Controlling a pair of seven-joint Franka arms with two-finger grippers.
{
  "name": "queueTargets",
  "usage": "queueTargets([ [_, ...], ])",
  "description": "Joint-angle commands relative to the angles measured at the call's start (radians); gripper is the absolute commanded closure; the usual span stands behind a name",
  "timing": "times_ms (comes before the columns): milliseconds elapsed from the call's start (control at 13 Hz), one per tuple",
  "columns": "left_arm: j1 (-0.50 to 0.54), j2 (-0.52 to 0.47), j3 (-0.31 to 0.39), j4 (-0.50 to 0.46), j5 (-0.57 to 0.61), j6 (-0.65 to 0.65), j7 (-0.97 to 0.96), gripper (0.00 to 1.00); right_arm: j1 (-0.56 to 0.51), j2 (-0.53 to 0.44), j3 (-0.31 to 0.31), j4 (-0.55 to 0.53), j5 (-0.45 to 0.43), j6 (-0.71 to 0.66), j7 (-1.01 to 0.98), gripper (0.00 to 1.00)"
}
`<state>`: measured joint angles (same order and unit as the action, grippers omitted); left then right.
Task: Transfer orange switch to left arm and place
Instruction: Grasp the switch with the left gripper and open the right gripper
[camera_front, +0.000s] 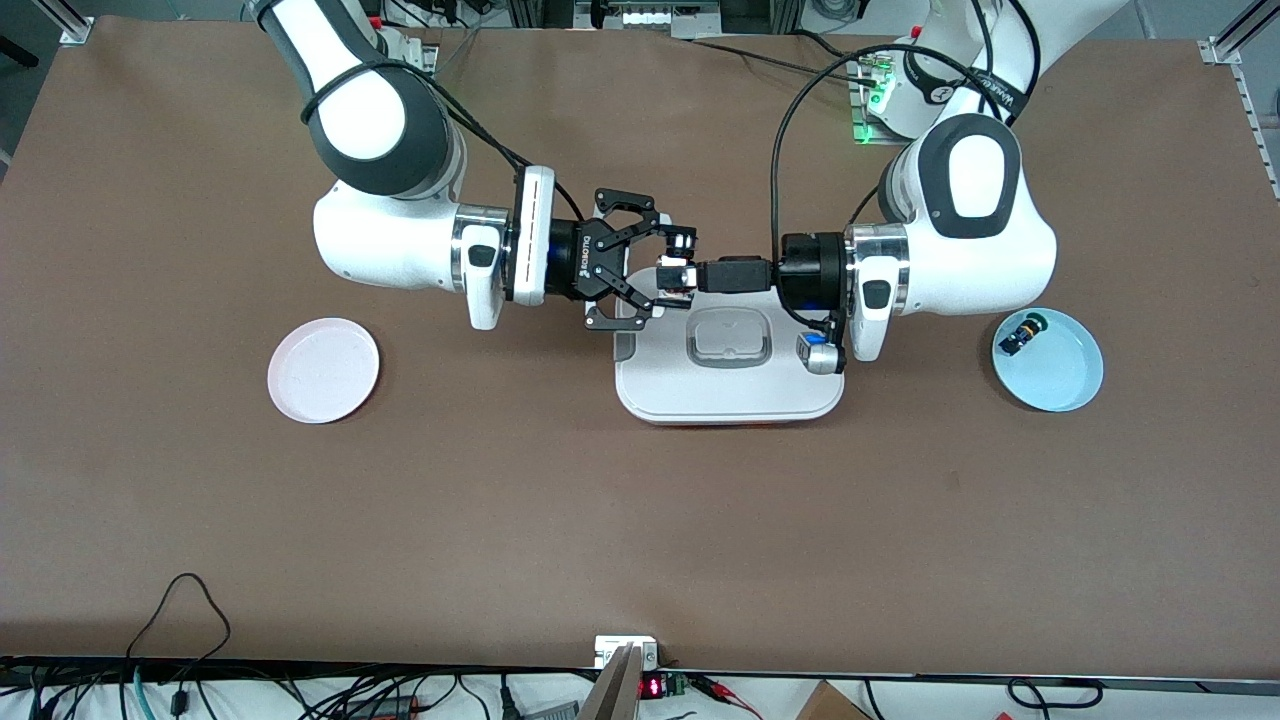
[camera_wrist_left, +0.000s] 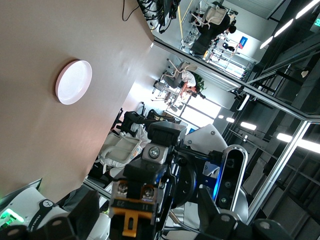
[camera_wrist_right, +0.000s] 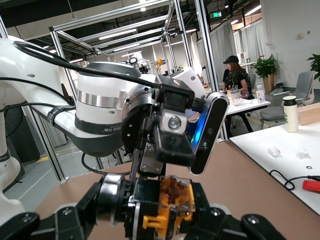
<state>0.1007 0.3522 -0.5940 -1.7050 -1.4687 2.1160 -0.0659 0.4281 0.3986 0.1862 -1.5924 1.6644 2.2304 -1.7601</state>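
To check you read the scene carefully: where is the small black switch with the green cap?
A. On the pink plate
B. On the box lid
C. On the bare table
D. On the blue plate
D: the green-capped switch lies on the blue plate toward the left arm's end of the table.

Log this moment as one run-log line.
phase: handover over box | right tool: shut on orange switch | left tool: at switch | pink plate: bare
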Motion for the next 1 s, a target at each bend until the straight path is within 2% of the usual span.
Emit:
queueTargets([
  [0,0.007,-0.056,-0.001,-0.056,-0.022,-0.004,-0.005,0.14,0.009,0.011,0.004,0.02,0.005,0.021,-0.016,0.88],
  [154,0.014,-0.065,-0.001,-0.074,-0.022,-0.008,0.005,0.15,0.011,0.011,0.004,0.02,0.006,0.021,-0.016,0.88],
  [386,0.07,-0.065,0.002,-0.076,-0.019,-0.115,0.005,0.15,0.011,0.011,0.004,0.02,0.006,0.026,-0.016,0.88],
  [617,0.07,-0.085,0.002,-0.088,-0.019,-0.117,-0.006,0.17,0.024,0.011,0.004,0.02,0.006,0.038,-0.016,0.88],
  [694,0.07,-0.085,0.002,-0.09,-0.019,-0.117,-0.003,0.23,0.024,0.011,0.004,0.02,0.006,0.038,-0.016,0.88],
  [772,0.07,-0.085,0.002,-0.09,-0.019,-0.117,-0.003,0.25,0.024,0.011,0.004,0.02,0.006,0.038,-0.016,0.88],
  [926,0.067,-0.084,0.002,-0.09,-0.019,-0.113,-0.002,0.25,0.024,0.011,0.004,0.02,0.006,0.038,-0.016,0.88],
])
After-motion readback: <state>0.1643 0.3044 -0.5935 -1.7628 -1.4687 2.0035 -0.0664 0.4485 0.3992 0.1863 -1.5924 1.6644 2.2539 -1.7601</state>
